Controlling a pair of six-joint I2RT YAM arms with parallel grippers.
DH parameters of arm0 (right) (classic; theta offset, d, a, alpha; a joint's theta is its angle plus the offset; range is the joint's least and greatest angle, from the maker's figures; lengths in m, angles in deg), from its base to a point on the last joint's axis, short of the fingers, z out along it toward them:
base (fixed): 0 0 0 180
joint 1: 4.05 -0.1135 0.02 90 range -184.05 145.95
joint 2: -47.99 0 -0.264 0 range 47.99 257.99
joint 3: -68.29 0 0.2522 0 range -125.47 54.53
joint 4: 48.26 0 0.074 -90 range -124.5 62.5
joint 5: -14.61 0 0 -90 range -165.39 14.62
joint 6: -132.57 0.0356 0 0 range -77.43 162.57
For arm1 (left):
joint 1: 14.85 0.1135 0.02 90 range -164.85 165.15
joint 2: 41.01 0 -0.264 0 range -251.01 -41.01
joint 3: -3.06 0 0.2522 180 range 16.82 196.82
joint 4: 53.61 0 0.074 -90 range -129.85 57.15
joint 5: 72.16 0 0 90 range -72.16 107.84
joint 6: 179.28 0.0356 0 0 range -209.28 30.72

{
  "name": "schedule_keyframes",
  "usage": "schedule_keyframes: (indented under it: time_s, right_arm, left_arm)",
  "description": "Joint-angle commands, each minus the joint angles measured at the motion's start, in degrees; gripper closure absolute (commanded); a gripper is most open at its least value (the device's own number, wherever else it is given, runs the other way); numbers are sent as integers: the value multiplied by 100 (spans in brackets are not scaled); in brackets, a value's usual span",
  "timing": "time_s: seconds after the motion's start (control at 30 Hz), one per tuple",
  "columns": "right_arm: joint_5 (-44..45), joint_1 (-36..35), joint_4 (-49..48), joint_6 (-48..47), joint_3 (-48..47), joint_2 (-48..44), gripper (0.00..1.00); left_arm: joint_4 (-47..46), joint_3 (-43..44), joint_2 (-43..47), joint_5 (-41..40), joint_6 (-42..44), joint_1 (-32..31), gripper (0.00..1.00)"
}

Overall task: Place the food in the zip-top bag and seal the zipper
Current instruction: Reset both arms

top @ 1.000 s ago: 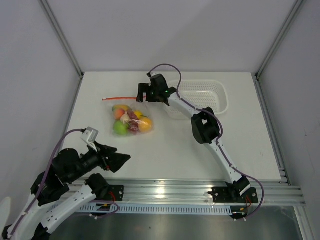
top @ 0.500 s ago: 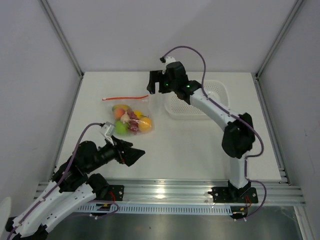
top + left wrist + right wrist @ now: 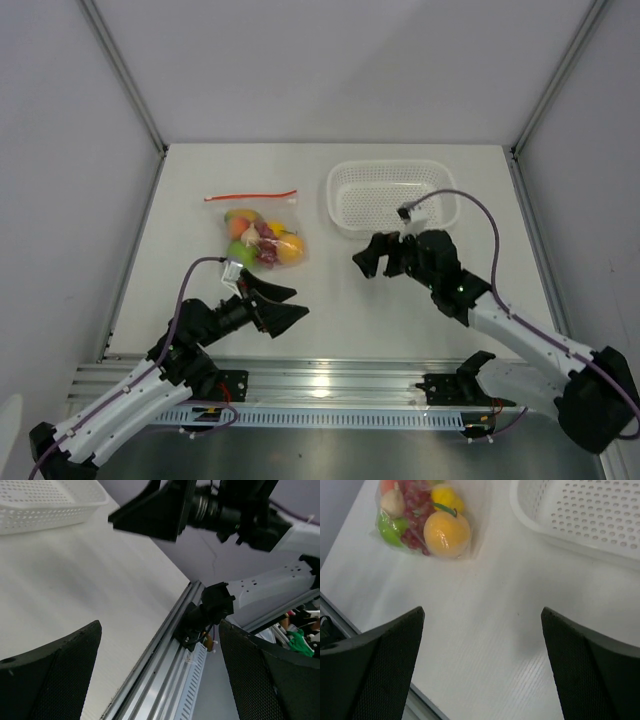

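Observation:
The clear zip-top bag (image 3: pixel 262 235) lies flat on the white table, left of centre. Its red-orange zipper strip (image 3: pixel 252 196) runs along the far edge. The toy fruits (image 3: pixel 262 244) sit inside it: green apple, orange peach, yellow piece, dark red grapes. The bag also shows in the right wrist view (image 3: pixel 422 522). My right gripper (image 3: pixel 378 256) is open and empty, to the right of the bag and apart from it. My left gripper (image 3: pixel 283 303) is open and empty, near the table's front edge, below the bag.
A white perforated basket (image 3: pixel 391 196) stands at the back right, empty; its wall shows in the right wrist view (image 3: pixel 580 520) and left wrist view (image 3: pixel 47 507). The aluminium rail (image 3: pixel 330 378) runs along the table's near edge. Grey walls enclose the table.
My right arm has pulled back from the bag's far edge toward the front right. My left arm has moved right and forward along the front edge.

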Motion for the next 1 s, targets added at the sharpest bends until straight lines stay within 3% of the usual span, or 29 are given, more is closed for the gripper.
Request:
schedule_keyframes:
  time_s: [0.0,0.2,0.37,0.43,0.57,0.7,0.97]
  right_arm:
    - [-96,-89,-1150,427,1243,-1068,1]
    - [142,-300,-1871,1007,3292,-3396,0]
    - [107,-326,-1530,1612,4289,-5591,1]
    - [133,-326,-1406,1815,4649,-6035,1]
    - [160,-344,-1344,1956,4791,-5581,0]
    - [282,-440,-1388,2088,4799,-4965,0]
    - [740,-792,-1203,2001,4791,-5210,1]
  left_arm:
    - [-1531,-443,113,387,-466,39,0]
    - [-2587,-1138,157,554,-844,31,0]
    - [-3607,-1797,96,616,-1240,48,0]
    - [-3783,-2026,96,563,-1380,57,1]
    - [-4354,-2474,35,493,-1661,101,0]
    - [-4101,-2493,8,493,-1609,119,0]
    - [-3925,-2467,-97,510,-1495,119,1]
